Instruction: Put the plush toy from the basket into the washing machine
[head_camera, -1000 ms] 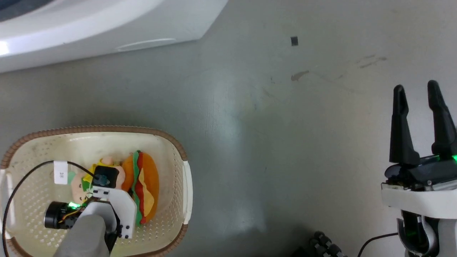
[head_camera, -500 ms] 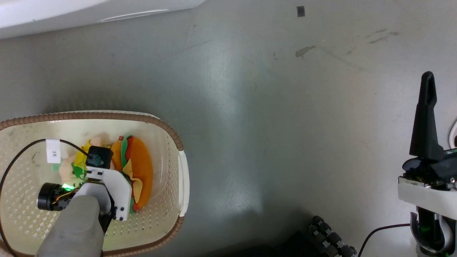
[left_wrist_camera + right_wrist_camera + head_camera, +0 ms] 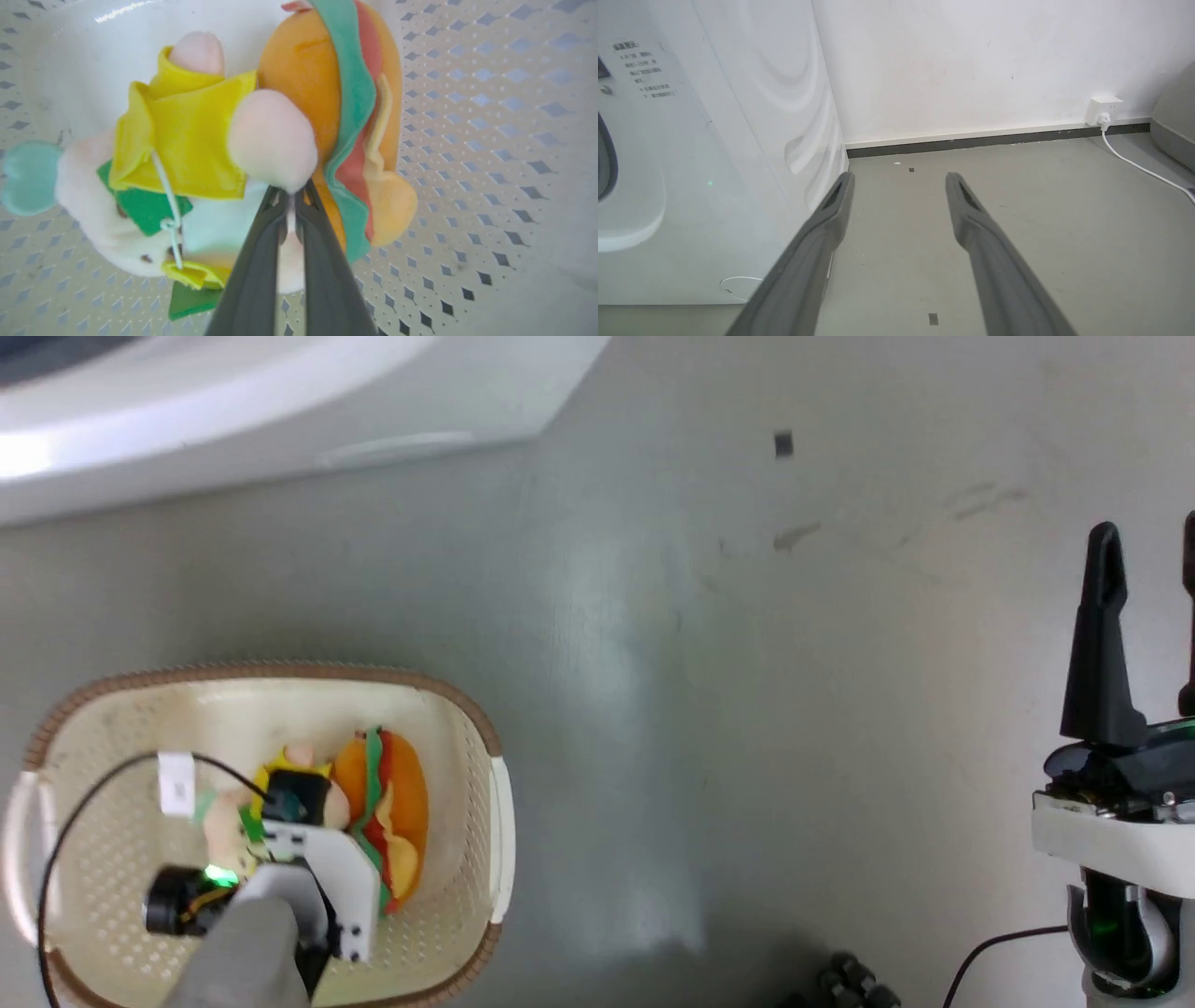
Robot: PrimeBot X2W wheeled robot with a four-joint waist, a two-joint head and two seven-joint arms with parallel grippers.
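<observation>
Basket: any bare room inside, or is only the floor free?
Inside the basket it is crowded: the plush toy and the left gripper shut on it take the middle, and thin bare strips run along its walls. Wide bare floor lies between basket, washing machine and the open right gripper.

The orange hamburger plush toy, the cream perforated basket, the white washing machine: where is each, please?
plush toy (image 3: 299,79): left wrist view, orange bun.
basket (image 3: 271,668): head view, brown far rim.
washing machine (image 3: 775,93): right wrist view, white side panel.
</observation>
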